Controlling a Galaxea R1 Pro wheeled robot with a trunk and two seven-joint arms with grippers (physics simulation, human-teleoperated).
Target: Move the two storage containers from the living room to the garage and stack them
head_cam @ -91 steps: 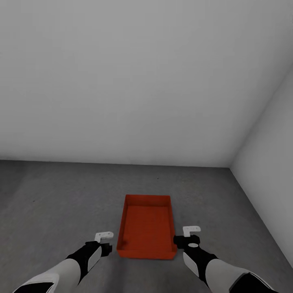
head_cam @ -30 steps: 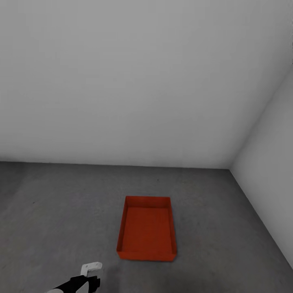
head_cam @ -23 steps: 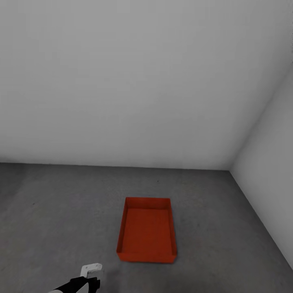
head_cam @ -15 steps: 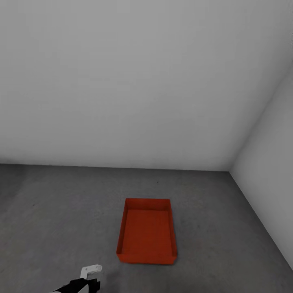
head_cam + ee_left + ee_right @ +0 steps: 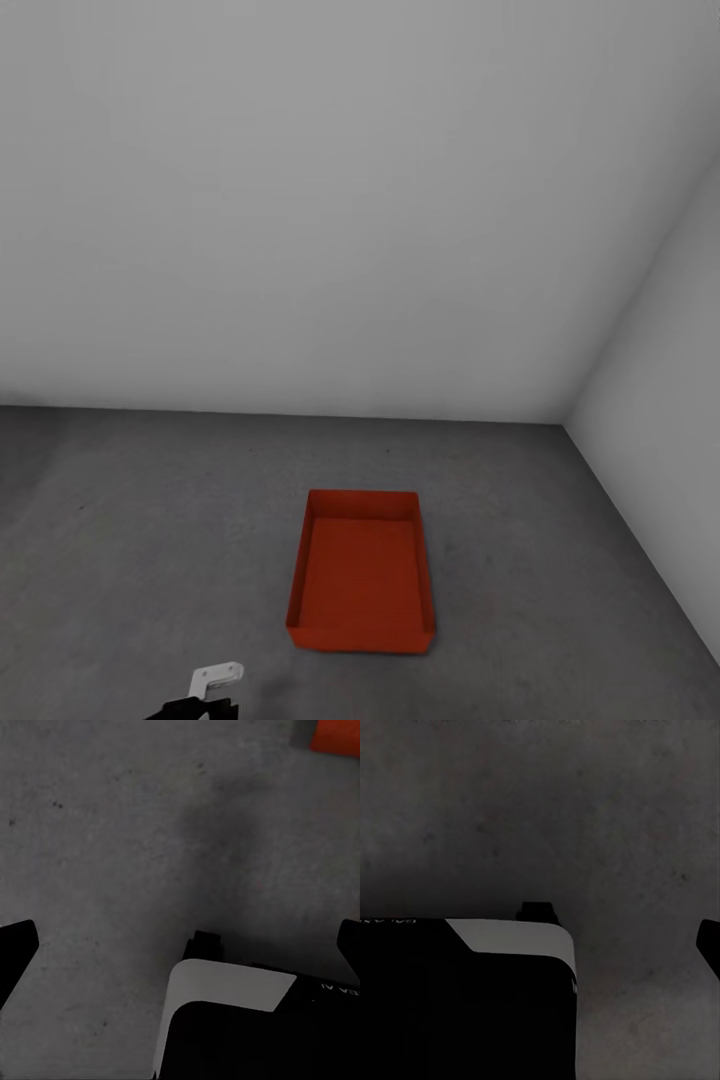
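My left gripper [image 5: 180, 945] hangs spread and empty; ahead, the storage container [image 5: 360, 572] looks light, stiff, best pinched by its thin side walls.

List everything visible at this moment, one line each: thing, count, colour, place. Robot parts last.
storage container: one visible (whether a second sits nested in it cannot be told), orange-red, open top, on the floor near the room's corner.
floor: one, dark grey mottled concrete.
walls: two, pale grey, meeting at a corner on the right.
left tool: one, white and black, at the head view's lower edge, apart from the container, fingers spread wide in the left wrist view.
right tool: one, black, over bare floor.
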